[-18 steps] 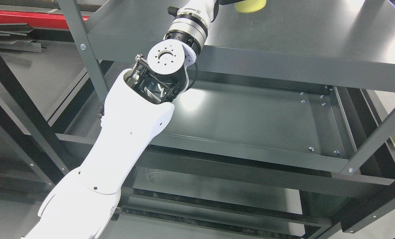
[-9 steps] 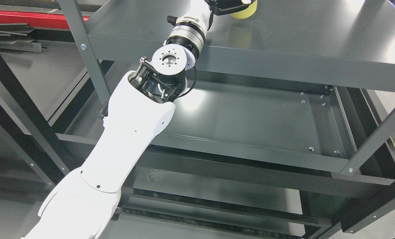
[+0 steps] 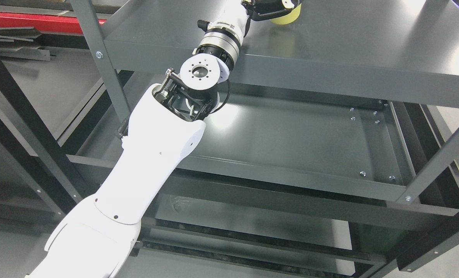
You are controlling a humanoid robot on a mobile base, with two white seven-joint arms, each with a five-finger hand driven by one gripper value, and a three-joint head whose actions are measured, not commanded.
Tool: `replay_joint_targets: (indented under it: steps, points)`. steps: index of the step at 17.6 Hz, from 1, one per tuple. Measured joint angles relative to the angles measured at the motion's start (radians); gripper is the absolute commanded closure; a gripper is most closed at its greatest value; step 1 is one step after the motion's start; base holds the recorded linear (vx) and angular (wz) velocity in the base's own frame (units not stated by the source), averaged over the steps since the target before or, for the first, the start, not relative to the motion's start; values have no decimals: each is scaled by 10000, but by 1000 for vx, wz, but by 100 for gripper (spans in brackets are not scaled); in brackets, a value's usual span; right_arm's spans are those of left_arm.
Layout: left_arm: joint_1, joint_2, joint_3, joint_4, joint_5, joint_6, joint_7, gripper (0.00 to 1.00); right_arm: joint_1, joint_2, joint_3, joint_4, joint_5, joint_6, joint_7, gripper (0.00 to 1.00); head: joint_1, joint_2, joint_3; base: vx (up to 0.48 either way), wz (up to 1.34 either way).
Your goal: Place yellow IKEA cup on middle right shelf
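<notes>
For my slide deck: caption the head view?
Left hand holds yellow plastic cup over the grey metal shelf.

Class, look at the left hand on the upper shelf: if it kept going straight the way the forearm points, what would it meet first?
Probably nothing in view: the left hand with the yellow cup points up and away over the shelf, running out of the picture's top edge. What lies beyond is unseen.

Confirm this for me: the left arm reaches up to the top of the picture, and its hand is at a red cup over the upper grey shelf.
Not quite. The cup is yellow, not red, as the head view shows. The rest stands: the left arm reaches up to the top edge, and the left hand is at the cup over the upper grey shelf.
</notes>
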Motion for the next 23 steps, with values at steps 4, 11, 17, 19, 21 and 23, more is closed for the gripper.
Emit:
replay_joint_targets:
  steps: [4, 11, 17, 19, 21, 23]
  points:
    - [2, 0, -37, 0, -21, -6, -8, 1, 0, 0, 0, 0, 0, 0, 0, 1, 0, 0, 0, 0, 0]
    - [38, -1, -21, -1, -19, -171, 338, 100, 0, 0, 0, 0, 0, 0, 0, 1, 0, 0, 0, 0, 0]
    - [56, -1, -52, 50, -16, -622, 995, 11, 0, 0, 0, 0, 0, 0, 0, 1, 0, -1, 0, 1, -10]
    - [39, -1, -112, 70, -27, -379, 995, 1, 0, 0, 0, 1, 0, 0, 0, 1, 0, -1, 0, 0, 0]
    - [27, -1, -165, 85, -39, -238, 978, 1, 0, 0, 0, 1, 0, 0, 0, 1, 0, -1, 0, 0, 0]
    - [23, 0, -216, 96, -65, -197, 967, 1, 0, 0, 0, 1, 0, 0, 0, 1, 0, -1, 0, 0, 0]
